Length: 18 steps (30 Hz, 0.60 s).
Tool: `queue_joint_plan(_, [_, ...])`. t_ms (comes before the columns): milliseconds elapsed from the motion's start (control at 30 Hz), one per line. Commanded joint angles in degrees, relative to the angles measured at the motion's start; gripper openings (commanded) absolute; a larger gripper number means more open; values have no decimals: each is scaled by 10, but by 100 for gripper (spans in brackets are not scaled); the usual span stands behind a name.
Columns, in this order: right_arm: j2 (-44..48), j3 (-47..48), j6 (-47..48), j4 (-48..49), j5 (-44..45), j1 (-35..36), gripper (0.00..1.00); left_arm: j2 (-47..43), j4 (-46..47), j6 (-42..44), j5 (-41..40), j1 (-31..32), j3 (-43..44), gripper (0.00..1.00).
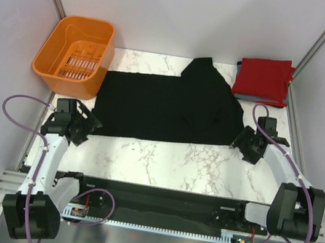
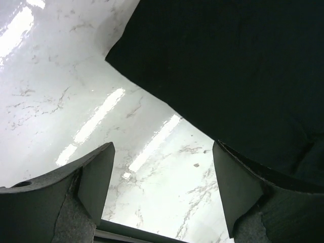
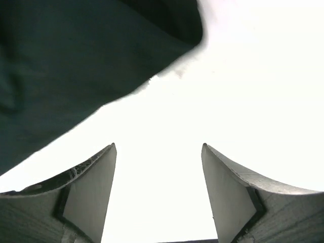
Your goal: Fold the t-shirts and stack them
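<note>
A large black t-shirt (image 1: 165, 106) lies spread across the middle of the marble table, one sleeve pointing toward the back. At the back right, a folded red t-shirt (image 1: 262, 79) rests on a folded grey-blue one (image 1: 238, 70) that shows only at its edges. My left gripper (image 1: 90, 125) is open just off the black shirt's near left corner. The left wrist view shows that gripper (image 2: 163, 147) holding nothing, with the black cloth (image 2: 228, 66) beside its right finger. My right gripper (image 1: 240, 141) is open off the shirt's near right corner. In its wrist view the gripper (image 3: 159, 147) is empty below the cloth (image 3: 76, 66).
An orange plastic basket (image 1: 77, 54) stands at the back left, touching the shirt's left end. Metal frame posts and white walls close in the table on both sides. Bare marble (image 1: 168, 160) runs along the near edge between the two arms.
</note>
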<state>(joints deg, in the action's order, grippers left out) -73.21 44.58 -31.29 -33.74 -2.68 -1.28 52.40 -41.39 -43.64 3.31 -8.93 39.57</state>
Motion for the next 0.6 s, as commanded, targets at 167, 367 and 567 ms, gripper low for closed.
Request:
queue_joint_plan(167, [-54, -32, 3, 114, -112, -102, 73, 9, 117, -59, -3, -7, -103, 88])
queue_joint_plan(367, [-103, -38, -21, 190, -131, -124, 70, 29, 163, -78, -31, -11, -126, 88])
queue_joint_plan(567, [-163, -34, -30, 234, -145, -123, 62, 68, 227, -107, -56, -24, -158, 87])
